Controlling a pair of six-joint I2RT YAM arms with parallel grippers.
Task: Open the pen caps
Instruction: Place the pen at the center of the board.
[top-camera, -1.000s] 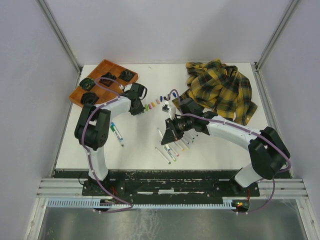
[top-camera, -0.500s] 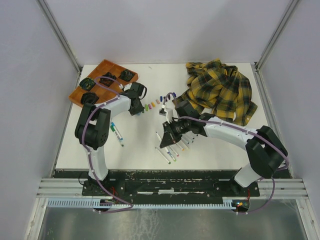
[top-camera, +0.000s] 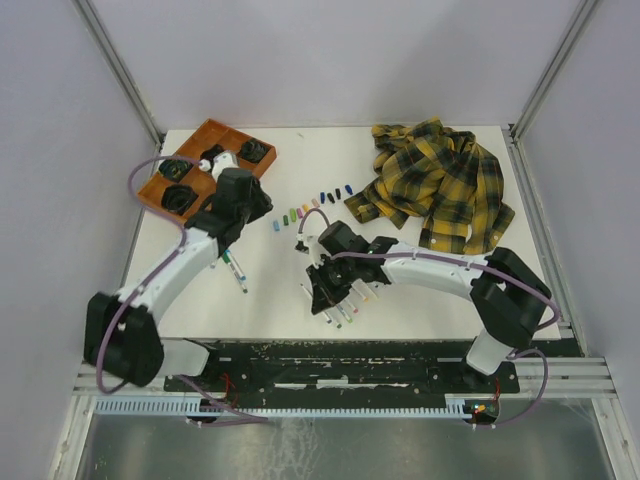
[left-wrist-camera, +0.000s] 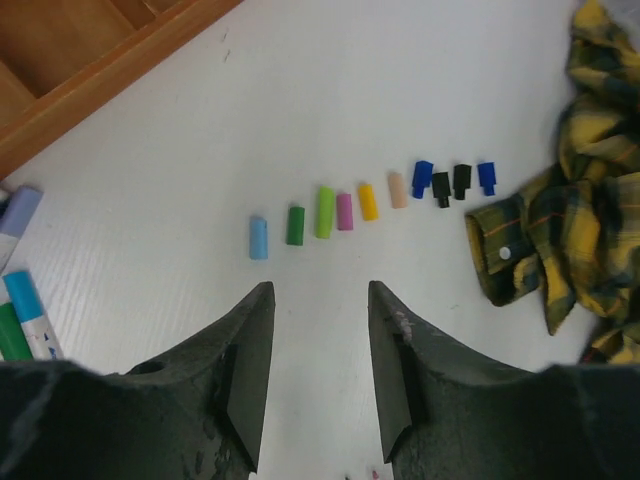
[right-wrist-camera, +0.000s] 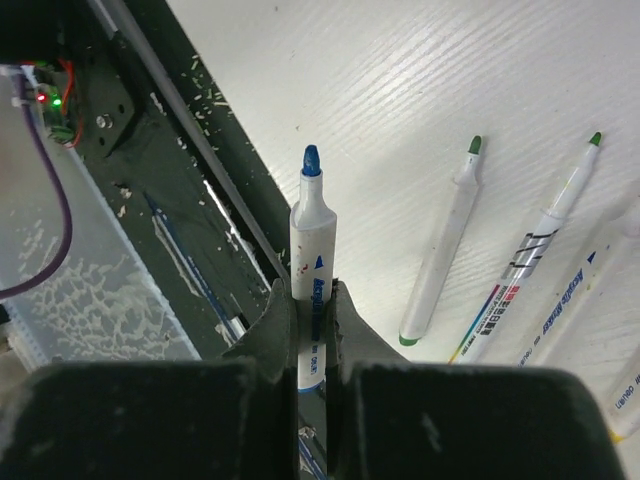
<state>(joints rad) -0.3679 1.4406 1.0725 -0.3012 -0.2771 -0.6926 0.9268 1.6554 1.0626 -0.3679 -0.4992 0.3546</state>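
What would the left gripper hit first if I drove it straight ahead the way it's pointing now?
Likely the dark green cap or the lime cap beside it: the open left gripper points roughly at that pair. Only bare table lies before them, though depth is hard to judge.

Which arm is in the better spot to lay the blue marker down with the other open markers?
Right. The right claw is shut on the blue marker, close beside the open markers. The left claw is open and empty, over by the row of caps.
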